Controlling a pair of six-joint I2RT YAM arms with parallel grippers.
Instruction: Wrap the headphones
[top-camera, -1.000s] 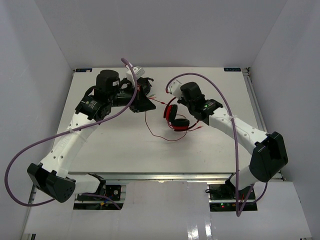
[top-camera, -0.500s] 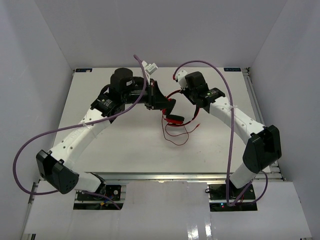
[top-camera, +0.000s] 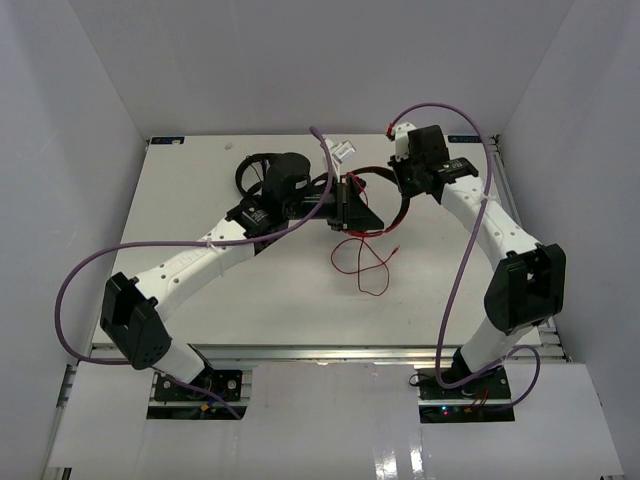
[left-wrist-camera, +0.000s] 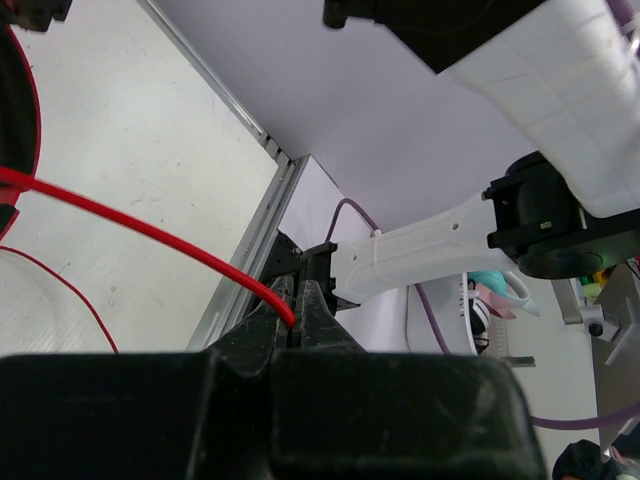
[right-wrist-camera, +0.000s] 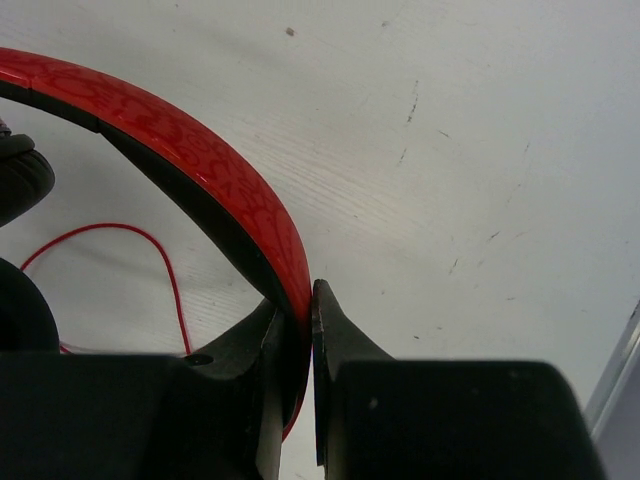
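The red headphones (top-camera: 398, 208) are held between my two grippers over the back middle of the table. My right gripper (top-camera: 403, 187) is shut on the glossy red headband (right-wrist-camera: 160, 125), which passes between its jaws (right-wrist-camera: 303, 305). A black ear pad (right-wrist-camera: 22, 175) shows at the left of the right wrist view. My left gripper (top-camera: 357, 207) is shut on the thin red cable (left-wrist-camera: 150, 232), pinched at the jaw tips (left-wrist-camera: 292, 322). The rest of the cable (top-camera: 367, 262) hangs in loose loops onto the table below the headphones.
A smaller all-black pair of headphones (top-camera: 252, 172) lies at the back left, behind my left arm. The table's metal edge rail (left-wrist-camera: 245, 245) and the white walls close in at the back and right. The right arm (left-wrist-camera: 560, 120) fills the upper right of the left wrist view.
The left gripper has moved well to the right and the right gripper only a little, carrying the headphones with them. The left arm has stretched out farther, and the cable loops have shifted right.
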